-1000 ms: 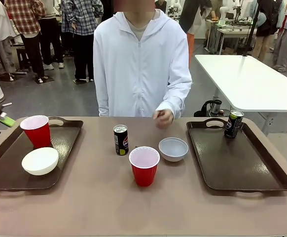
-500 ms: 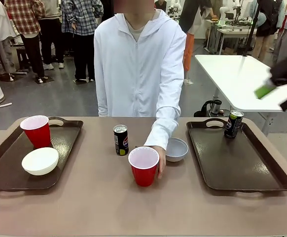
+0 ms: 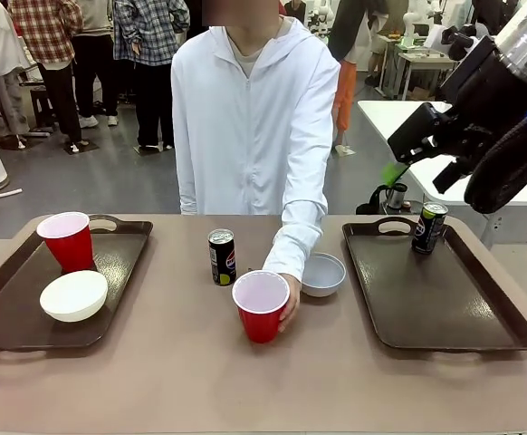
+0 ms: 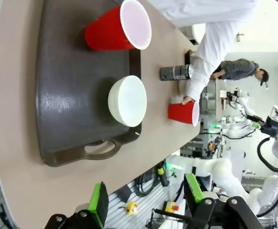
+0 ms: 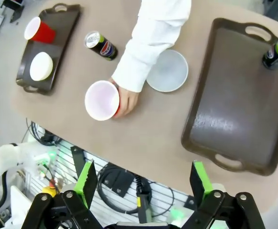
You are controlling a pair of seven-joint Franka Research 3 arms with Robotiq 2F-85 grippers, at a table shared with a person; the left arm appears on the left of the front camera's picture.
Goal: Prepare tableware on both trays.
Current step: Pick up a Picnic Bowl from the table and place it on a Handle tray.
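We take the middle red cup [image 3: 263, 305] as our mark; a person's hand [image 3: 290, 306] clasps its right side. Left of it, the left tray [image 3: 10, 308] holds a white bowl [image 3: 73, 295] and, farther back, a second red cup [image 3: 67, 241]. Right of it, the right tray [image 3: 445, 299] holds one black can [image 3: 428, 227] at the far end. Just behind the cup sit a grey bowl [image 3: 323, 274] and another can [image 3: 222, 256]. Our left gripper [image 4: 146, 202] and right gripper [image 5: 144, 179] gape wide, empty. We count two trays, two cups, two bowls, two cans
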